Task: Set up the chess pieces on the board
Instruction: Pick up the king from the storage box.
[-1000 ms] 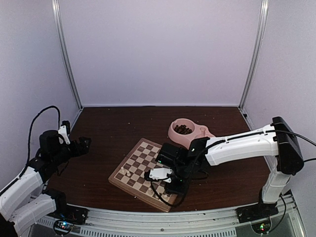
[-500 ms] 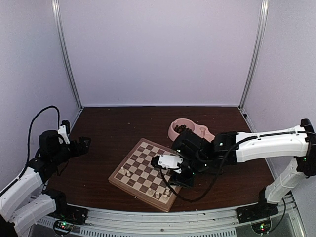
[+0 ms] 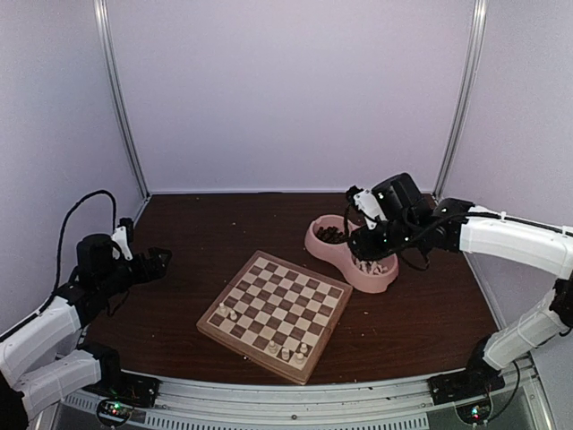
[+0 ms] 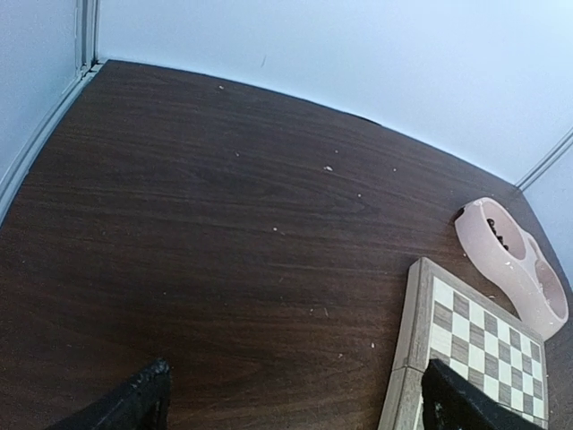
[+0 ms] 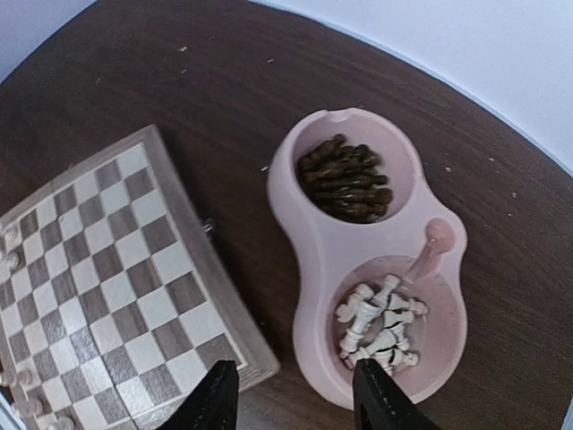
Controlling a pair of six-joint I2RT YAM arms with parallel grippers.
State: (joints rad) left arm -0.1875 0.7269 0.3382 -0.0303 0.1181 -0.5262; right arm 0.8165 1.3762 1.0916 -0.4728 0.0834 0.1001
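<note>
The right gripper [image 5: 291, 399] hangs over the near end of a pink plastic bowl [image 5: 300, 269] with two round compartments. Its two black fingers [image 5: 215, 403] stand parted, with nothing between them. Through the gap show only the bowl's rim, a strip of dark brown wooden table [image 3: 206, 233] and a corner of the board.

A heap of small pale cream turned chess pieces [image 5: 380, 324] lies in the bowl's nearer compartment. In the right wrist view it sits just ahead of the right-hand finger, outside the gap and off to that side. No finger touches it. The farther compartment holds a pile of small dark brown turned figures [image 5: 347, 177].

The flat square wooden chessboard [image 3: 276, 305], checked in tan and brown with a pale rim, lies just beside the bowl, towards the left arm, turned at an angle to the table edge. Two cream pieces [image 3: 226, 313] stand upright on squares near its left corner. A few more [image 3: 288, 350] stand in a short cluster along its near edge. The rest of the squares are bare.

The left gripper [image 4: 295, 412] is held well above the table, well apart from the chessboard. Its jaws are spread wide and hold nothing. From its wrist view the chessboard's left edge and the pink bowl lie ahead and to the right.
</note>
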